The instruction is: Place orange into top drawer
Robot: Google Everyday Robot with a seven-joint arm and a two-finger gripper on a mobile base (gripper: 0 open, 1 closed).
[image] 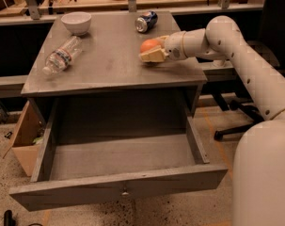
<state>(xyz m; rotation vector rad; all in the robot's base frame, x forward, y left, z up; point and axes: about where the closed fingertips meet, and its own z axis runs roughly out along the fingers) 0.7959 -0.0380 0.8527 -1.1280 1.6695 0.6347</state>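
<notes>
Gripper: the gripper (149,52) is over the right part of the surface (109,67), reaching in from the right. Its fingers are closing around the orange; the near finger (153,56) lies across the fruit's lower front.
Orange: the orange (149,44) is between the gripper's fingers on the surface, right of centre, about midway back.
Grip reason: judged a side grasp, low on the fruit, so that a round, smooth thing cannot roll out of it.
Drawer: the drawer (118,192) is pulled fully out below the surface, with its knob (125,191) facing front and its floor bare. It stands ready to receive.
Relation: the orange is above and behind the drawer opening, not over it. The front edge of the surface lies between them.
Stage: judged grasp under way, transfer not yet done.
Next move: finish the grasp, carry forward past the edge, then lower before release, since a dropped orange would roll.
Other items: the can (146,21) lies on its side just behind the gripper. The bottle (62,55) and bowl (76,22) are well apart, to the left.
Risk: a backward swing could strike the can.
</notes>
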